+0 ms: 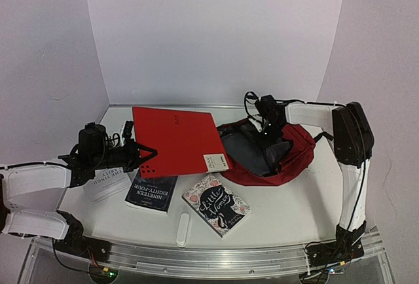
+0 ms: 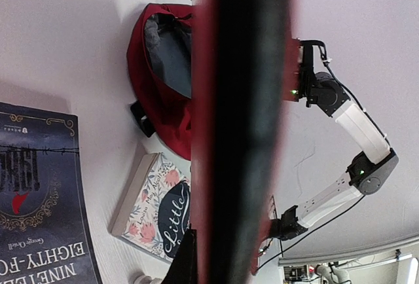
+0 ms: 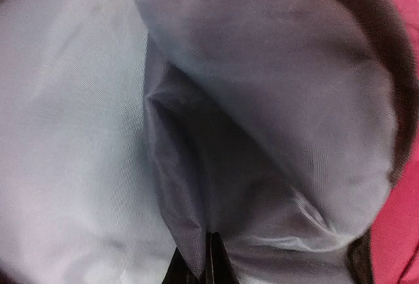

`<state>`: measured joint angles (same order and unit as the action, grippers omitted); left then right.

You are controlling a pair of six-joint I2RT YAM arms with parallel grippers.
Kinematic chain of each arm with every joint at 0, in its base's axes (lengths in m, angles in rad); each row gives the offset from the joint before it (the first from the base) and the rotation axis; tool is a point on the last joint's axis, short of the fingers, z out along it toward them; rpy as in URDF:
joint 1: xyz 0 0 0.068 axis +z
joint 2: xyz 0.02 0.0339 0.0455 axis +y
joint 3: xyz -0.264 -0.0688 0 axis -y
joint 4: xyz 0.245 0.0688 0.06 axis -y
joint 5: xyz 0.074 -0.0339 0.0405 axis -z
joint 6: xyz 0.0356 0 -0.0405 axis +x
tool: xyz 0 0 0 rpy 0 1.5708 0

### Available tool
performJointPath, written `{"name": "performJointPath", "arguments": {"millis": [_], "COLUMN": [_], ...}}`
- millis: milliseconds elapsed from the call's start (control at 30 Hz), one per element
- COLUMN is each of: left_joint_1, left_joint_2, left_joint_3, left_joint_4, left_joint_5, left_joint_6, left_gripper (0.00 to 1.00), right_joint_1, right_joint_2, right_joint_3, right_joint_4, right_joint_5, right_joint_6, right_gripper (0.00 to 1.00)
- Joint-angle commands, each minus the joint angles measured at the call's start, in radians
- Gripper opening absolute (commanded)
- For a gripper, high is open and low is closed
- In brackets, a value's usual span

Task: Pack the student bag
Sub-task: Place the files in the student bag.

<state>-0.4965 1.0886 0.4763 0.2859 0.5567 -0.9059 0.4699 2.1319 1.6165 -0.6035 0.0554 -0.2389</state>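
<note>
The student bag (image 1: 298, 150), dark red with grey lining, lies open at the right of the table. My right gripper (image 1: 272, 141) is inside its mouth. In the right wrist view the gripper (image 3: 206, 264) is shut on a fold of the grey lining (image 3: 78, 133). My left gripper (image 1: 141, 156) is shut on the left edge of a flat bright red folder (image 1: 177, 139) and holds it above the table, its far corner over the bag's opening. In the left wrist view the folder (image 2: 242, 127) shows edge-on, with the bag (image 2: 160, 101) beyond it.
A dark "Nineteen Eighty-Four" book (image 1: 152, 192) and a floral "Little Women" book (image 1: 216, 204) lie in front of the folder. A white book (image 1: 108, 182) lies under my left arm. A small white stick-like object (image 1: 184, 228) lies near the front edge.
</note>
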Motion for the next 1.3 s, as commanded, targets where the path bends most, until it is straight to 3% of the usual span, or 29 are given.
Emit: {"name": "performJointPath", "arguments": {"millis": [0, 133, 567, 800, 1000, 1267], "left_joint_1": [-0.001, -0.007, -0.062, -0.06, -0.058, -0.127], "left_joint_2": [0.051, 0.138, 0.475, 0.589, 0.656, 0.811], "left_joint_3": [0.018, 0.018, 0.17, 0.315, 0.393, 0.443], "left_joint_4": [0.26, 0.39, 0.539, 0.537, 0.43, 0.611], "left_joint_5": [0.085, 0.127, 0.221, 0.187, 0.094, 0.102], "left_joint_6": [-0.133, -0.245, -0.305, -0.295, -0.272, -0.37], "left_gripper": [0.0, 0.0, 0.0, 0.0, 0.0, 0.0], "right_joint_1": [0.003, 0.001, 0.001, 0.001, 0.001, 0.002], "right_joint_2": [-0.151, -0.194, -0.224, -0.232, -0.241, -0.186], "right_joint_3": [0.037, 0.054, 0.052, 0.021, 0.027, 0.108], "right_joint_4": [0.005, 0.005, 0.004, -0.002, -0.005, -0.005], "right_joint_5": [-0.106, -0.13, -0.222, -0.249, -0.273, -0.319], "right_joint_6": [0.075, 0.098, 0.126, 0.108, 0.112, 0.178], "right_gripper": [0.0, 0.0, 0.0, 0.0, 0.0, 0.0]}}
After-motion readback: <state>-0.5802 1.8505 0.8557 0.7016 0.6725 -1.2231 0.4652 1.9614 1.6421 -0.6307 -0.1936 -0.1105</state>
